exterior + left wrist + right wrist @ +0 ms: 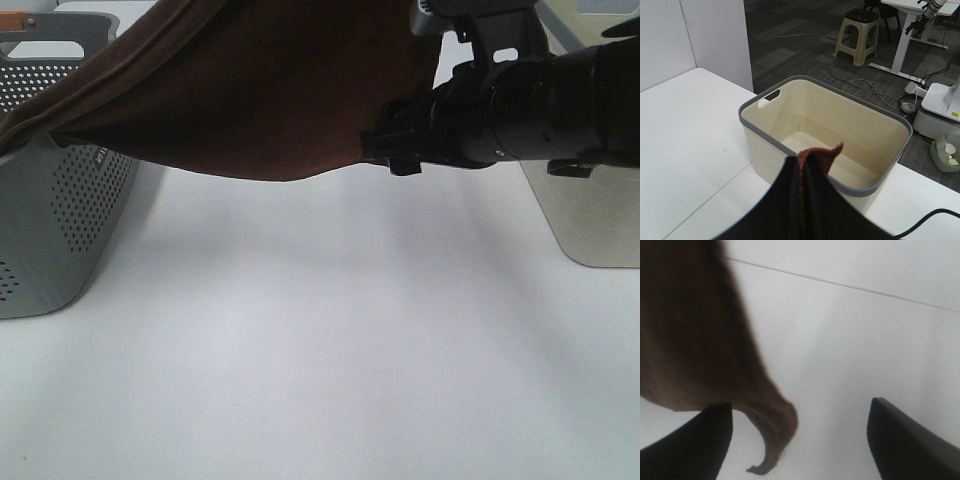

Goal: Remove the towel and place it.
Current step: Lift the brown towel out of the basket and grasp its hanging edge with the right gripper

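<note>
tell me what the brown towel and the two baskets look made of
Towel: soft fabric, matte dark brown; it sags and folds limply. Grey basket: likely moulded plastic, smooth satin finish, with rows of small holes. Cream basket: probably plastic too, with smooth walls, a grey rim and a moulded handle slot.

Noting towel (250,100): dark reddish-brown, soft plain cloth, lighter hem showing along one edge. Hanging in the air above white table (300,350), sagging in a broad curve, one end reaching rim of grey perforated basket (60,230). Poking a small rust-coloured corner up from between closed fingers of left gripper (802,167).
</note>
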Motion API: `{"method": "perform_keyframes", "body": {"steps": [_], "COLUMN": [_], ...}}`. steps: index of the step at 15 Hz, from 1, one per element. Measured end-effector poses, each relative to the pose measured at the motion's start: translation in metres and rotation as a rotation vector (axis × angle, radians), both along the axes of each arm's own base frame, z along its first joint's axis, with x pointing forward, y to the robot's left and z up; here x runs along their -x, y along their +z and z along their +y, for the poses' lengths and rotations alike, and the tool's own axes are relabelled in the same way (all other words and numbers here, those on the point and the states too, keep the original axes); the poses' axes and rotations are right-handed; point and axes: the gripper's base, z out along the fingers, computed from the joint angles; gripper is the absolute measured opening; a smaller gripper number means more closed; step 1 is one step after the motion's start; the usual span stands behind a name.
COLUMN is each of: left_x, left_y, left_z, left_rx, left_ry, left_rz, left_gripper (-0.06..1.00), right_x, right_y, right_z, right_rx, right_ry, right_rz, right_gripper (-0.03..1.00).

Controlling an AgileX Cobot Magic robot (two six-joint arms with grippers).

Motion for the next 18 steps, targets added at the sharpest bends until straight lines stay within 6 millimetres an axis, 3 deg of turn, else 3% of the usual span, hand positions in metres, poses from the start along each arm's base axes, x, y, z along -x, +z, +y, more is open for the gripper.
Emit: {"method": "perform_keyframes", "body": {"steps": [4,7,11,15,18], "left_x": [-0.002,-0.002,-0.002,-0.002,-0.002], "left_y": [0.000,0.000,0.000,0.000,0.000], "left_z": [0.002,0.002,0.002,0.002,0.002], "left_rx": [-0.028,-0.024,-0.020,-0.019,-0.016], "left_ry": [0.022,0.028,0.030,0.030,0.031], "left_rz": [-0.027,-0.022,-0.017,-0.016,-0.014], "left_gripper": [0.00,0.00,0.00,0.00,0.00], "right_x": [0.018,0.022,0.022,0.017,0.016], "right_y": [0.003,0.002,-0.003,-0.019,-0.016], "right_z": [-0.010,-0.001,0.001,0.005,0.007], "right_rx": [-0.014,-0.069,-0.068,-0.040,-0.051], "right_ry": [0.038,0.127,0.140,0.143,0.151], "right_rz": [-0.004,0.020,0.036,0.085,0.078], "right_gripper": [0.70,0.59,0.53,0.29,0.25]}}
